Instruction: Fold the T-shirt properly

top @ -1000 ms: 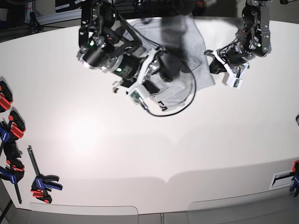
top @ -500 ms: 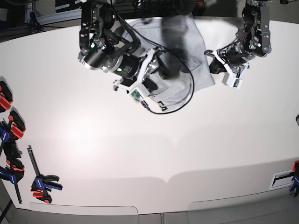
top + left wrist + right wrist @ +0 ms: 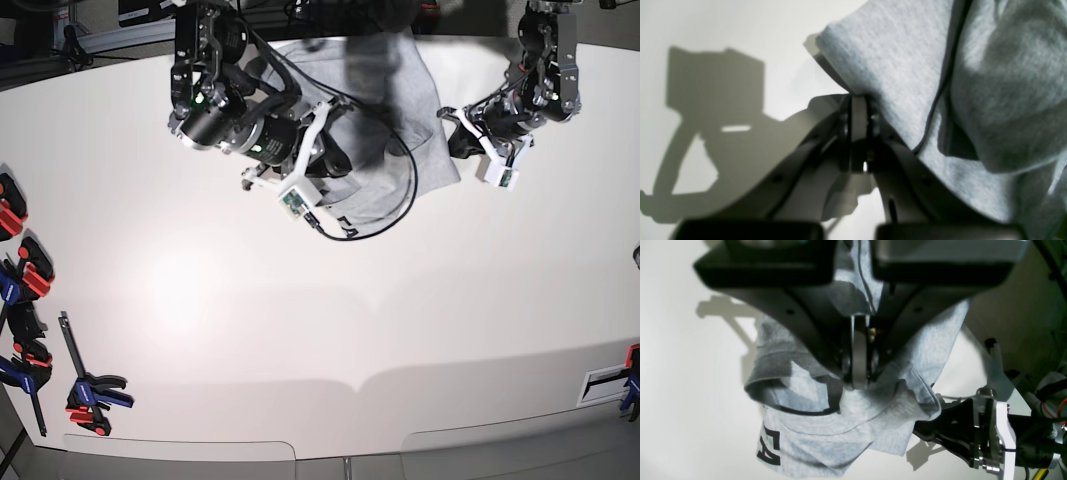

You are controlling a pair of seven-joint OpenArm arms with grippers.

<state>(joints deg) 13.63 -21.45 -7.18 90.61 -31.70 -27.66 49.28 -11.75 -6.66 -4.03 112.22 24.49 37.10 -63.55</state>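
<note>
Soft grey cotton, the T-shirt (image 3: 385, 110) at 12 o'clock looks limp, pinched by the right gripper (image 3: 858, 381) and the left gripper (image 3: 858, 100) at its hem edge.

A broad white table (image 3: 330, 320) filled nearly the whole base view, its far edge curving against a dark, cluttered background at the top. A soft bright glare lay on the surface toward the left. Several red, blue and black clamps (image 3: 25, 330) sat along the left edge, with another at the right edge (image 3: 630, 385) beside a small white label (image 3: 603, 384). Hard-edged shadows fell on the tabletop (image 3: 706, 100) in the left wrist view.
</note>
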